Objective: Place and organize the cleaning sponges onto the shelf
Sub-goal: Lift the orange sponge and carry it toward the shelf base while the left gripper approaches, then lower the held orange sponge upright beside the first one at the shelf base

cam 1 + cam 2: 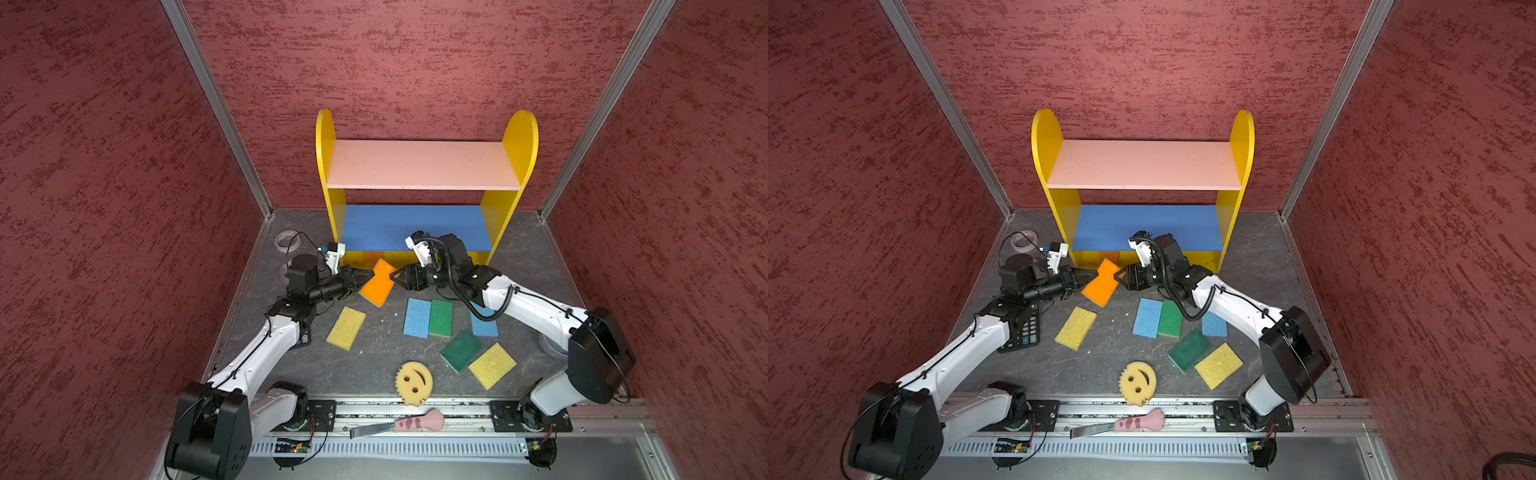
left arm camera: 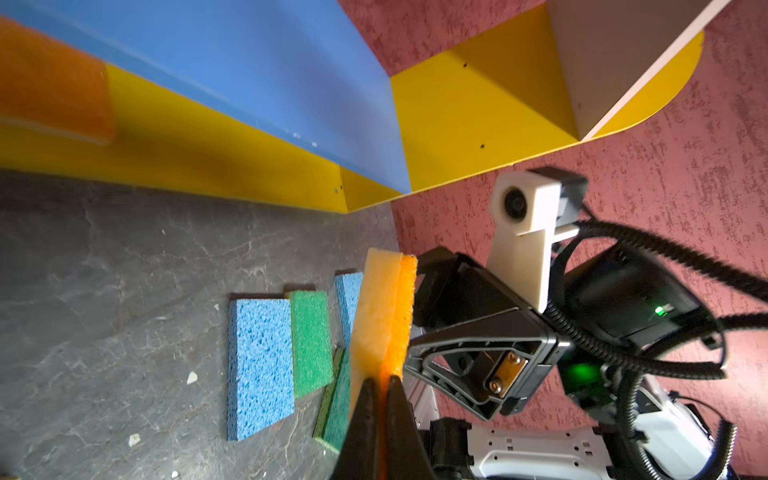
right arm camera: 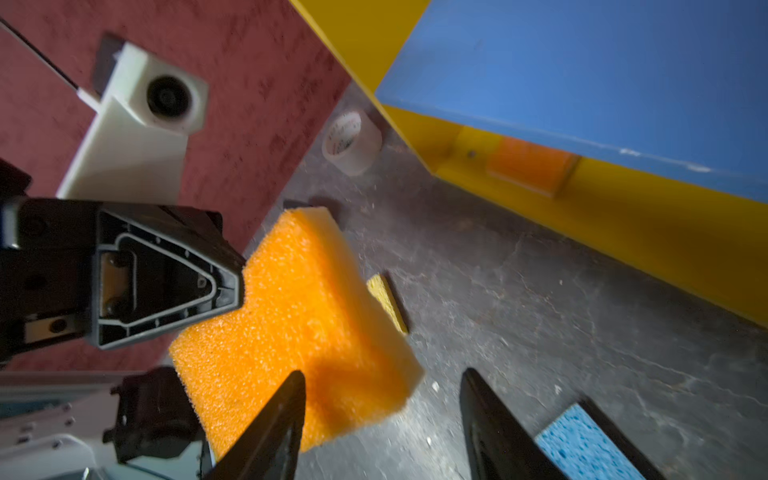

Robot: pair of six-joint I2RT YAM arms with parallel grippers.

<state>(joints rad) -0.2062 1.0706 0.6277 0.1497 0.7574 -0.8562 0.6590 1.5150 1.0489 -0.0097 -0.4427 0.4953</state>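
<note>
Left wrist view shows the left fingers (image 2: 365,415) pressed nearly together on the edge of an orange sponge (image 2: 384,316), which they pinch and hold on its edge above the worktop (image 2: 124,291). In a top view this sponge (image 1: 377,286) hangs tilted between the two arms, just in front of the shelf (image 1: 326,166).

The right fingers (image 3: 274,428) stand spread wide, with the near corner of the sponge between them. The picture is blurred there, so I cannot tell if a tip touches it, but they do not squeeze it. I judge this to be a handover: the sponge hangs from the left grip alone, probably so that the right hand can take it back with a new grip.

A second orange sponge (image 3: 530,164) already lies on the yellow base, under the blue board (image 3: 582,83). The held one likely goes beside it, to keep the colours together.

On the worktop in front of the shelf wait two yellow sponges (image 1: 346,328) (image 1: 492,365), two blue (image 1: 416,318) (image 1: 484,326), two green (image 1: 440,318) (image 1: 461,351), and the smiley sponge (image 1: 414,382).
</note>
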